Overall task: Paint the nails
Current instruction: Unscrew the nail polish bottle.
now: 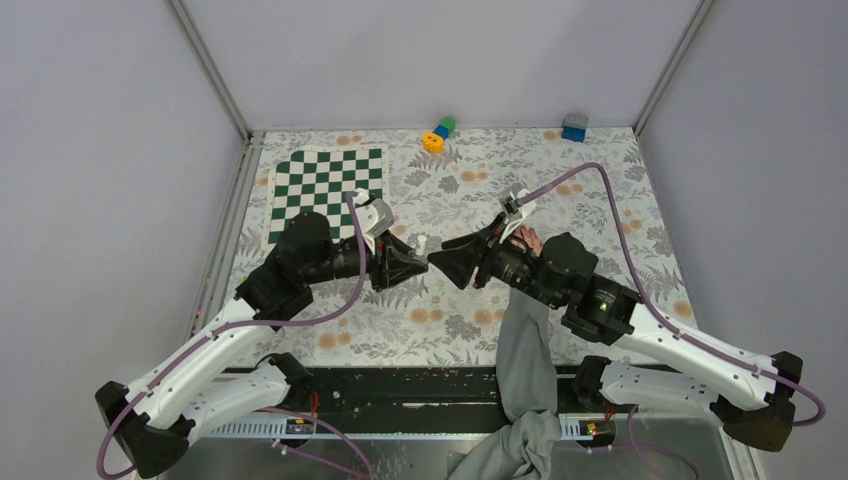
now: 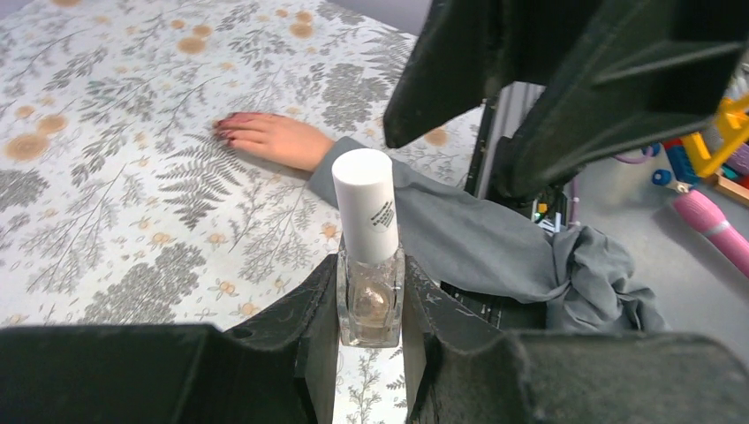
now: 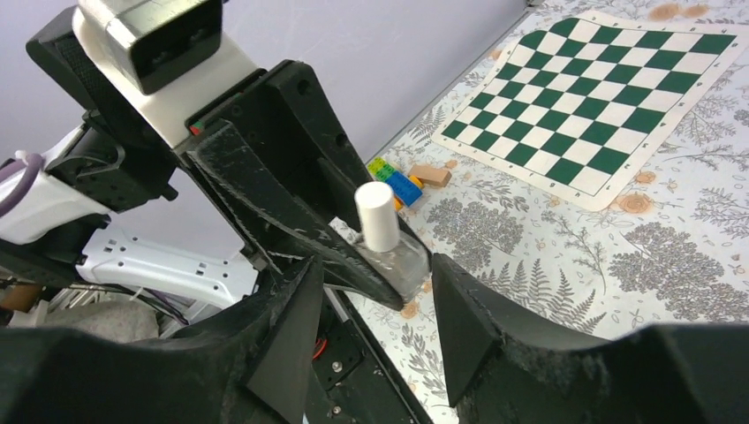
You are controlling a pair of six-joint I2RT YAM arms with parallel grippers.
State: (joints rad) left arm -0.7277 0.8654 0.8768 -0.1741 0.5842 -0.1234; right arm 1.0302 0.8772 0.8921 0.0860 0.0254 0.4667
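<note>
The left gripper [image 2: 371, 296] is clamped tight on the glass body of a small polish bottle [image 2: 370, 305], which stands upright between its jaws with the white cap [image 2: 365, 205] sticking out past the fingertips. The right gripper [image 3: 371, 278] faces it with jaws parted about halfway and nothing in them. The cap sits just ahead of their opening and apart from both fingers. The human hand [image 2: 276, 139] lies flat on the patterned table [image 2: 106, 177], well beyond the left jaws and off to their left, its grey sleeve [image 2: 459, 230] trailing back past the bottle. The nails [image 2: 226, 133] show dark reddish at the fingertips, too small to judge their finish. By my reading the work has barely begun: the cap is on, no brush is out, and uncapping and every stroke remain.
</note>
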